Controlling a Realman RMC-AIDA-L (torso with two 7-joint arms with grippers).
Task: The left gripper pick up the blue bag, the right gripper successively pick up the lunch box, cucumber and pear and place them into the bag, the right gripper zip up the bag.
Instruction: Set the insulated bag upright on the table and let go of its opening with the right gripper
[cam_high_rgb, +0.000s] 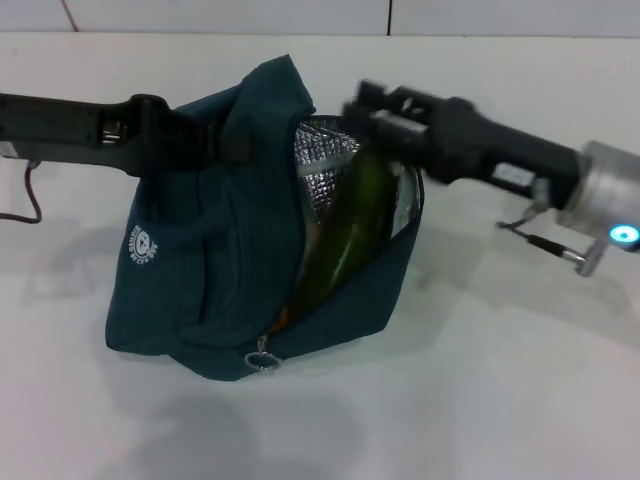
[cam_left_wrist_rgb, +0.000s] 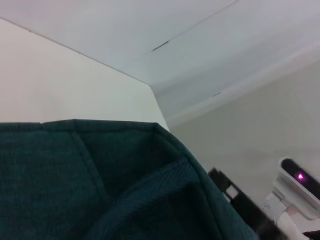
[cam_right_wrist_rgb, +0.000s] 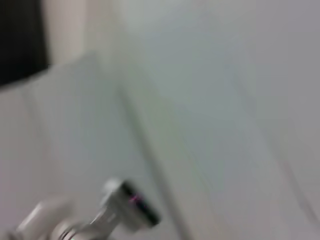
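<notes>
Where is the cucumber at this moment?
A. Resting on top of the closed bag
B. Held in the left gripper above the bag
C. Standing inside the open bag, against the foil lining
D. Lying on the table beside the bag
C: in the head view the cucumber leans inside the open blue bag, beside its foil lining, with the right gripper blurred just above the opening.

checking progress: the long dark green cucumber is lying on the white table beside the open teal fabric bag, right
Not quite. The head view shows the long dark green cucumber inside the open teal fabric bag, leaning against its silver foil lining, not on the white table.
</notes>
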